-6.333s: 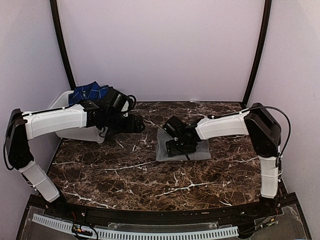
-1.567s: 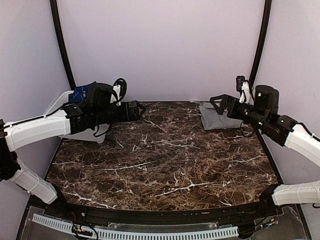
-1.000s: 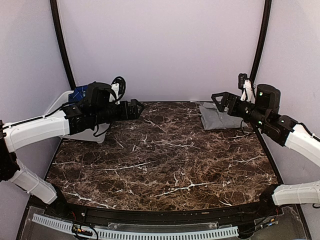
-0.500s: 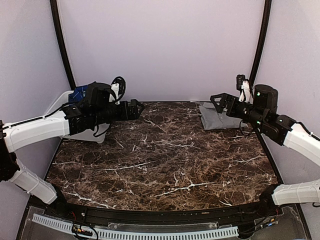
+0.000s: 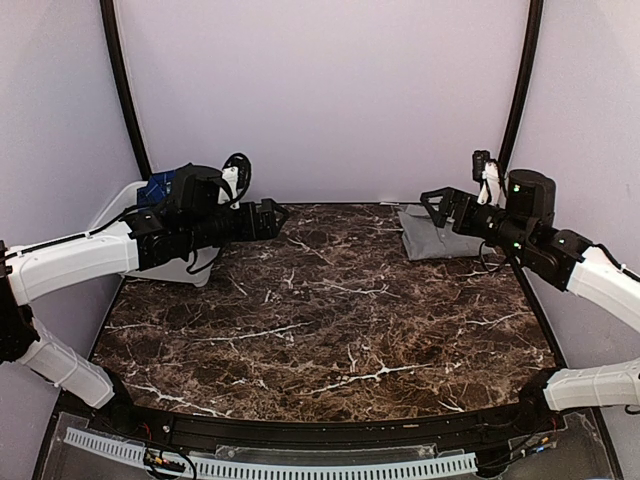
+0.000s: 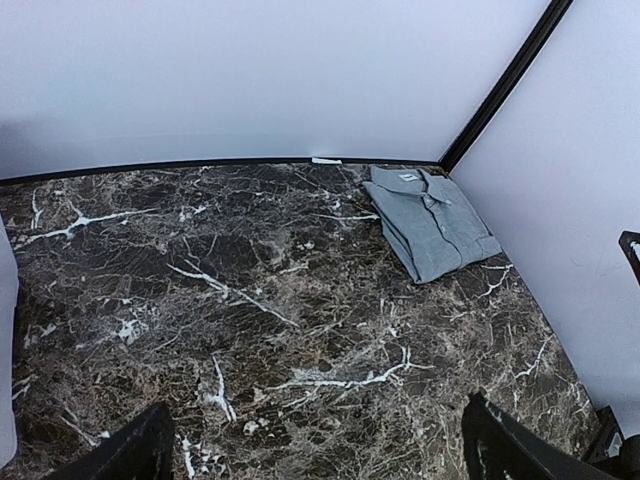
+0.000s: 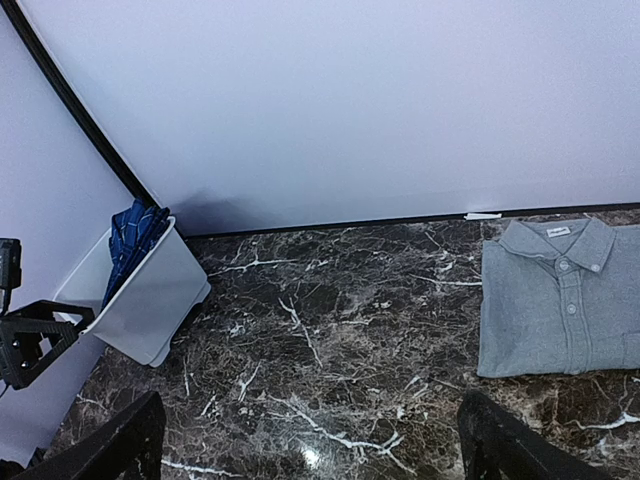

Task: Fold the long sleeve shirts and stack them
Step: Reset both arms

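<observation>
One grey shirt [image 7: 555,300] is lying neatly folded, collar up; one navy plaid shirt [image 7: 130,240] is slumping inside one white tub [image 7: 150,300]. The left gripper [image 5: 277,214] and right gripper [image 5: 432,203] are gaping, empty.

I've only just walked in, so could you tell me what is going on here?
Two robot arms are holding still. The grey shirt lies folded at the far right corner of the table; the plaid shirt is bunched in the white tub at far left. The left gripper and right gripper hang open above it, holding nothing.
</observation>
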You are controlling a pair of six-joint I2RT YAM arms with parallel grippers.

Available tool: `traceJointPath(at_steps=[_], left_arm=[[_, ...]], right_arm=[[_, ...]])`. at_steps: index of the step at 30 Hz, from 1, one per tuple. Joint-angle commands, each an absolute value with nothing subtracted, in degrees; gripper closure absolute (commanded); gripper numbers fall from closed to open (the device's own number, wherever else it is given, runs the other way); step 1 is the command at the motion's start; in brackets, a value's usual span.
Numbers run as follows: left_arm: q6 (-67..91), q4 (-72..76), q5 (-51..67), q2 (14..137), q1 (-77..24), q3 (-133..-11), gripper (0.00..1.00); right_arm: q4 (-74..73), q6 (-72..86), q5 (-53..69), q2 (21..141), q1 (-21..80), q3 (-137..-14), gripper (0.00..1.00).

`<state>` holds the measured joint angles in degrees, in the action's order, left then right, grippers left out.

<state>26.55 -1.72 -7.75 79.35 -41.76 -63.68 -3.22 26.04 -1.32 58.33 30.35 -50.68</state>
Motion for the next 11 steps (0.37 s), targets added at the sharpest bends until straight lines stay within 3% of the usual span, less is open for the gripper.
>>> traceJointPath(at_steps=[1, 11], left_arm=[[26.1, -0.43, -7.62, 76.73, -41.84, -62.78, 0.01], [26.28, -0.52, -7.51, 76.72, -41.81, -62.57, 0.01]], right_arm=[[-2.49, 26.04, -1.49, 57.82, 30.58, -51.77, 0.01], [-2.46, 26.18, -1.76, 57.59, 30.58, -51.51, 0.01]])
